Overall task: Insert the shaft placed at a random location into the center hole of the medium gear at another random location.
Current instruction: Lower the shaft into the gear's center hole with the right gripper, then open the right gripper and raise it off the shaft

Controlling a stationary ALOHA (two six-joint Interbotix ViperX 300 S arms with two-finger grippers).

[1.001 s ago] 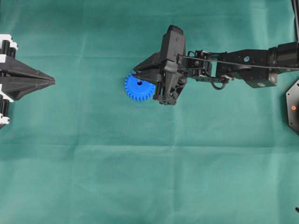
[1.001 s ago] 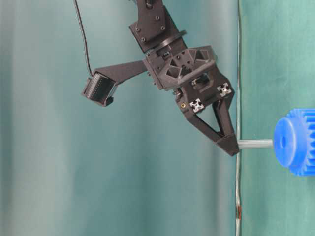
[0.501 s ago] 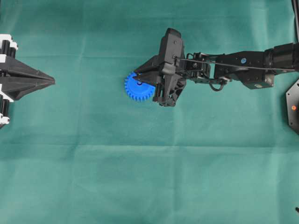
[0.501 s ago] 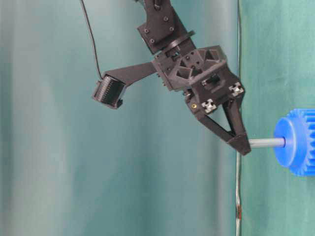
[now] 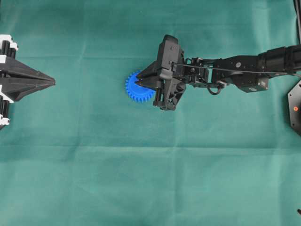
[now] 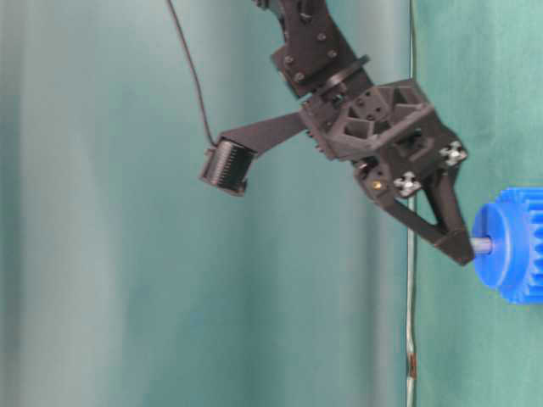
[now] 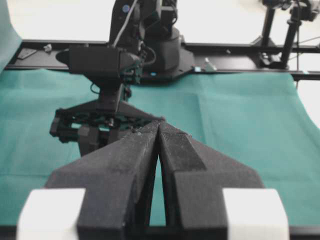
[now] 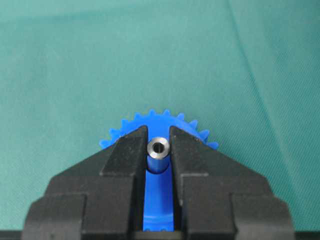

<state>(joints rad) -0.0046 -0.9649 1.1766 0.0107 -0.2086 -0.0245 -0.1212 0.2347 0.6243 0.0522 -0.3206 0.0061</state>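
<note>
The blue medium gear [image 5: 135, 92] lies flat on the green cloth. My right gripper [image 5: 138, 83] is directly over its hub and shut on the silver shaft [image 8: 158, 148]. In the table-level view only a short stub of the shaft [image 6: 482, 246] shows between the gripper [image 6: 462, 251] and the gear's hub [image 6: 501, 246]. The rest of the shaft is inside the hub, so the center hole is hidden. In the right wrist view the gear [image 8: 159, 121] shows behind the fingers [image 8: 125, 150]. My left gripper [image 5: 52, 82] is shut and empty at the far left, also seen in the left wrist view [image 7: 159, 123].
Green cloth [image 5: 150, 179] covers the table. A black fixture [image 5: 295, 108] sits at the right edge. In the left wrist view the right arm's base [image 7: 160, 50] and a black rail stand at the far side.
My right gripper has moved toward the gear with the shaft. The shaft has slid into the hub, and the visible length has shrunk to a short stub. The left arm has not moved.
</note>
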